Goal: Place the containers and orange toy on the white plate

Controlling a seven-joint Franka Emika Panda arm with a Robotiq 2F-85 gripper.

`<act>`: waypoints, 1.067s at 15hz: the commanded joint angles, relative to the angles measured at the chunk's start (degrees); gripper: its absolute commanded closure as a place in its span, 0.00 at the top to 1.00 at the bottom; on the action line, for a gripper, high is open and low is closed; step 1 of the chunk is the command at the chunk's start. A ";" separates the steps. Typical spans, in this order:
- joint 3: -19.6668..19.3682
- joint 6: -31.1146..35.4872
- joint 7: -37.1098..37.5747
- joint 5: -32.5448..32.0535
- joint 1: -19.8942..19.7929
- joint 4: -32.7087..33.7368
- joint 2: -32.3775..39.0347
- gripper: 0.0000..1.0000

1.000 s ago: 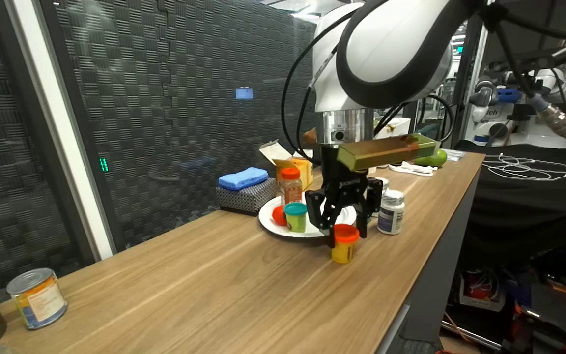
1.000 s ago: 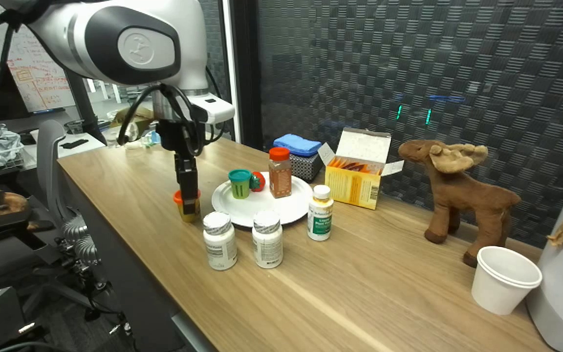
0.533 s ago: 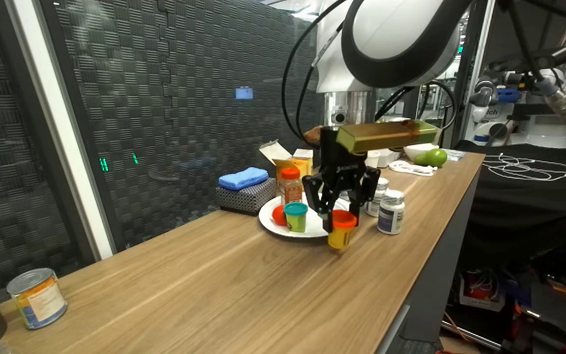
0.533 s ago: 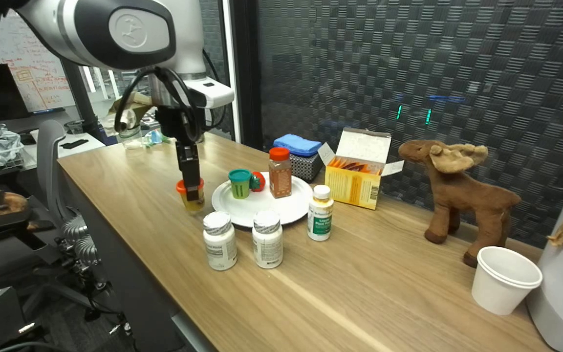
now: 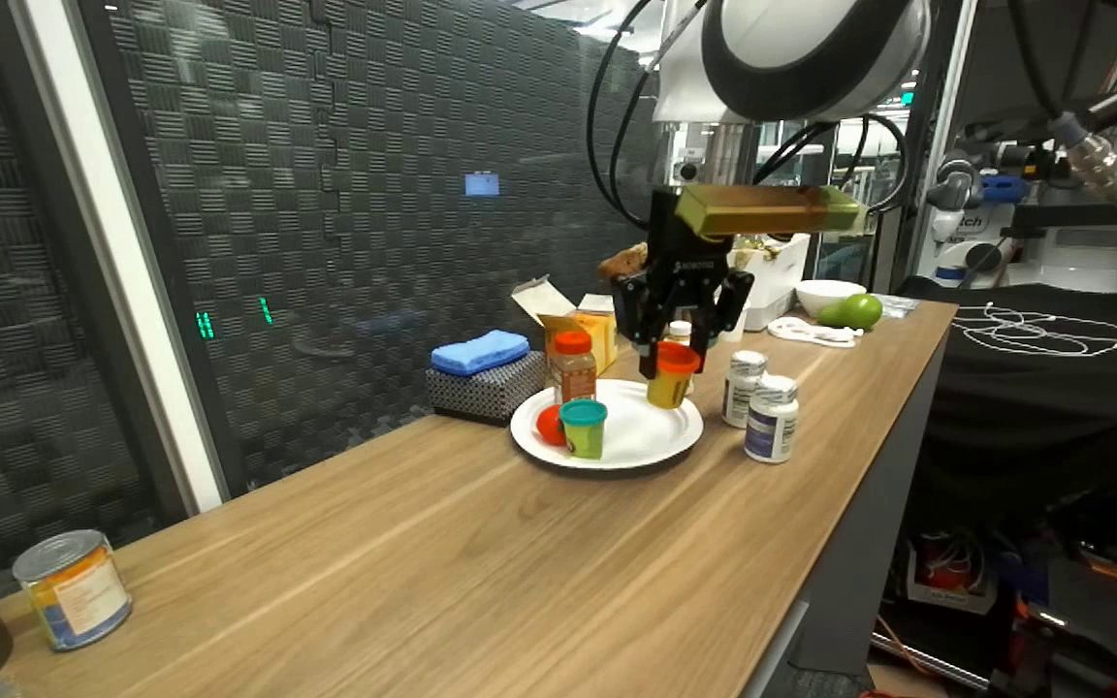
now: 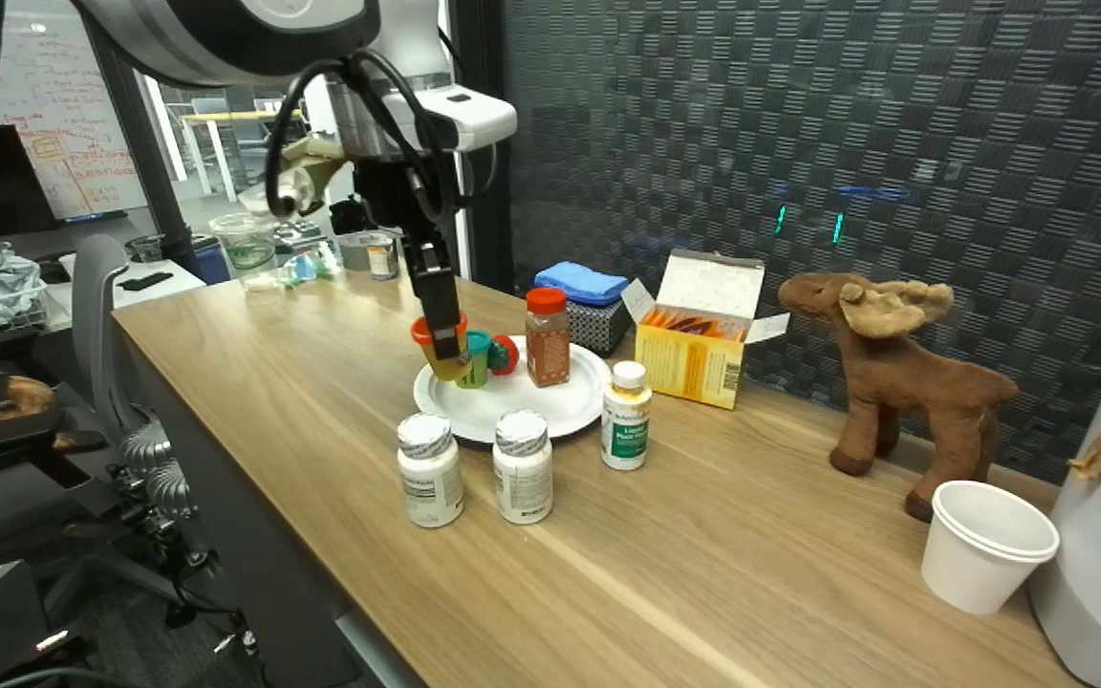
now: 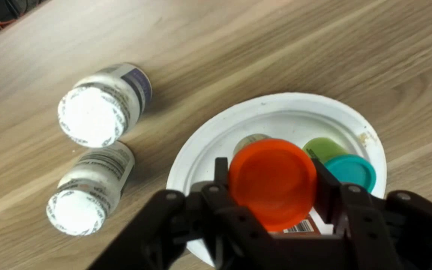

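My gripper (image 5: 672,366) is shut on the short cup (image 5: 668,390) with an orange lid and yellow body. That cup hangs slightly tilted in the air above the white plate (image 5: 651,441). From above, in the wrist view, its orange lid (image 7: 272,183) sits between the two black fingers (image 7: 221,170). On the plate stand the green cup (image 6: 476,368) with a teal lid and the brownish spice jar (image 6: 548,349) with a red lid. Between them lies the round orange toy (image 5: 551,425), partly covered by the green cup. In the wrist view the held cup hides the plate's middle.
Two white bottles (image 6: 430,473) (image 6: 524,470) stand beside the plate, and a green-labelled bottle (image 6: 627,420) is close to its rim. Behind are a yellow box (image 6: 694,354) and a patterned box with a blue cloth (image 5: 481,351). A can (image 5: 74,588) stands far off.
The gripper has closed on the orange-lidded cup, lifted it off the table and carried it over the plate. The things on the plate have stayed in place.
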 commanded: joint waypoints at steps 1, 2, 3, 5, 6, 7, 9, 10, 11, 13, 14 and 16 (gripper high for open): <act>-0.51 4.35 -3.32 1.70 -0.84 4.95 6.13 0.28; -0.73 5.71 -3.43 1.25 -0.93 6.17 7.83 0.28; -0.92 6.33 -3.81 1.33 -0.94 7.32 9.24 0.28; -1.51 7.88 -4.14 0.23 -0.63 9.48 11.75 0.28; -1.85 7.97 -4.62 -0.34 -0.50 10.53 12.88 0.28; -2.11 7.92 -5.48 -0.67 -0.41 11.29 13.70 0.28; -2.55 7.66 -7.31 -1.26 -0.33 12.30 14.75 0.28; -2.80 7.52 -8.05 -1.65 -0.25 12.71 15.17 0.28; -2.97 7.50 -8.93 -2.02 -0.18 13.10 15.48 0.28; -3.22 7.70 -10.27 -2.90 -0.10 13.75 16.09 0.28; -3.23 7.65 -10.94 -3.07 -0.14 14.08 16.32 0.28; -3.08 7.60 -12.31 -2.93 -0.26 14.51 16.65 0.28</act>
